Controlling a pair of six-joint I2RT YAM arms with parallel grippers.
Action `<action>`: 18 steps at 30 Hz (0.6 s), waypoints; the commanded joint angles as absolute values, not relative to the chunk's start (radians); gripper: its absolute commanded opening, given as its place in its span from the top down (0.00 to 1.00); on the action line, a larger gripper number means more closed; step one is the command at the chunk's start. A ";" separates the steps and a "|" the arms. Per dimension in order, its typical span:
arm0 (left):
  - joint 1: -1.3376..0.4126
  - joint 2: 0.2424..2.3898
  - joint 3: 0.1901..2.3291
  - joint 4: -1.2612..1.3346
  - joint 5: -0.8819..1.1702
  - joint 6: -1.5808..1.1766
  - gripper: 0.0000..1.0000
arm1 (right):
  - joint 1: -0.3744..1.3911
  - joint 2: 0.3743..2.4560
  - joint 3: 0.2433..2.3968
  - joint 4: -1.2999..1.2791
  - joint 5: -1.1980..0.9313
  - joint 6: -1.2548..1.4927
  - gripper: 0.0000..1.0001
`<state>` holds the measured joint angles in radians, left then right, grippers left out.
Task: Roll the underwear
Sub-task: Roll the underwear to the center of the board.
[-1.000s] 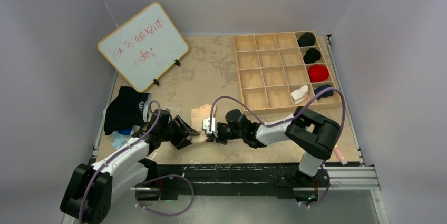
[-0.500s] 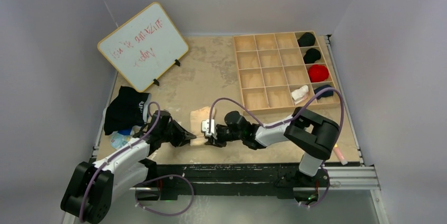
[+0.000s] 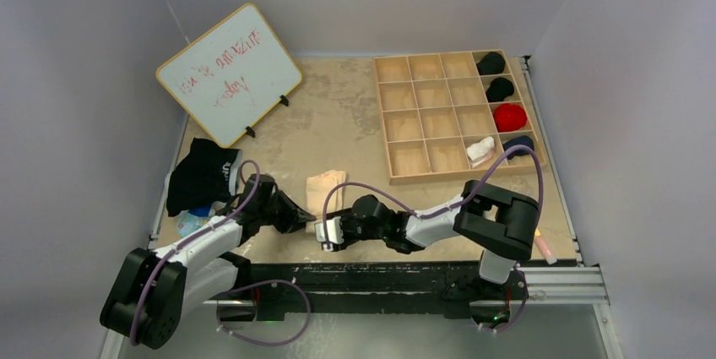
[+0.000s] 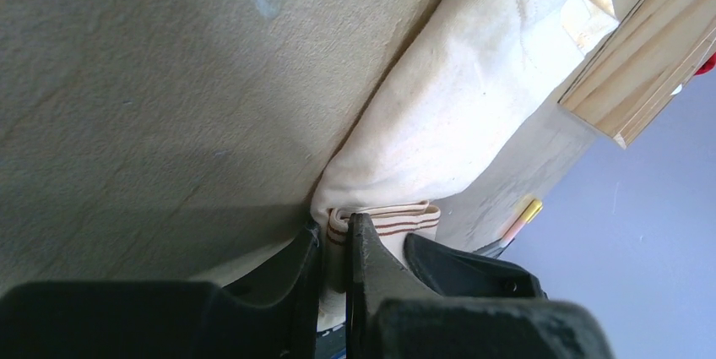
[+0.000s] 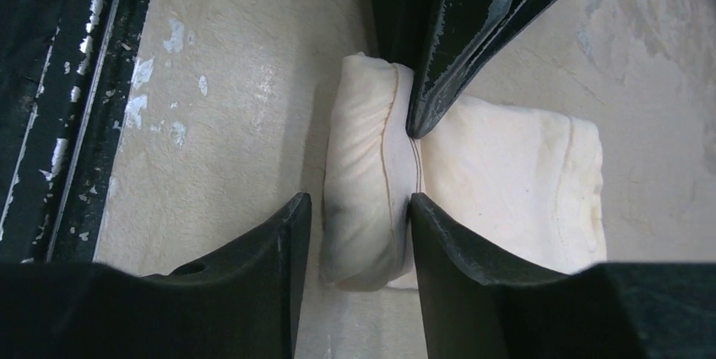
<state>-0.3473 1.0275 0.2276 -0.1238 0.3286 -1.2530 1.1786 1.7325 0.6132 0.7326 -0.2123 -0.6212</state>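
Observation:
The cream underwear [image 3: 326, 182] lies on the table near the front, its near end rolled up. My left gripper [image 3: 309, 220] is shut on the striped waistband [image 4: 397, 220] at the roll's end, and the cloth [image 4: 456, 106] stretches away beyond it. My right gripper [image 3: 326, 233] is open. Its fingers straddle the rolled end [image 5: 365, 198]: the right finger [image 5: 456, 249] touches the roll and the left one stands slightly apart. The left gripper's black fingers [image 5: 439, 46] reach in from above in the right wrist view.
A wooden compartment tray [image 3: 439, 122] stands at the back right, holding rolled black [image 3: 490, 63], red [image 3: 509, 116] and white [image 3: 481, 150] items. A whiteboard [image 3: 228, 72] leans at the back left. Dark clothes [image 3: 201, 175] are piled at the left edge. A pink pen [image 3: 541, 247] lies near the right front.
The left gripper has shut on the waistband. The right gripper has opened around the rolled end.

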 commanded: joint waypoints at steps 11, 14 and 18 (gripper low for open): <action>-0.345 0.956 0.248 -0.191 0.301 -1.224 0.86 | 1.157 1.695 0.633 0.635 -0.272 -0.448 1.00; -0.345 0.875 0.254 -0.228 0.279 -1.226 0.70 | 1.060 1.718 0.681 0.579 -0.501 -0.270 1.00; -0.345 0.797 0.277 -0.298 0.241 -1.219 0.57 | 0.967 1.782 0.739 0.534 -0.692 -0.075 1.00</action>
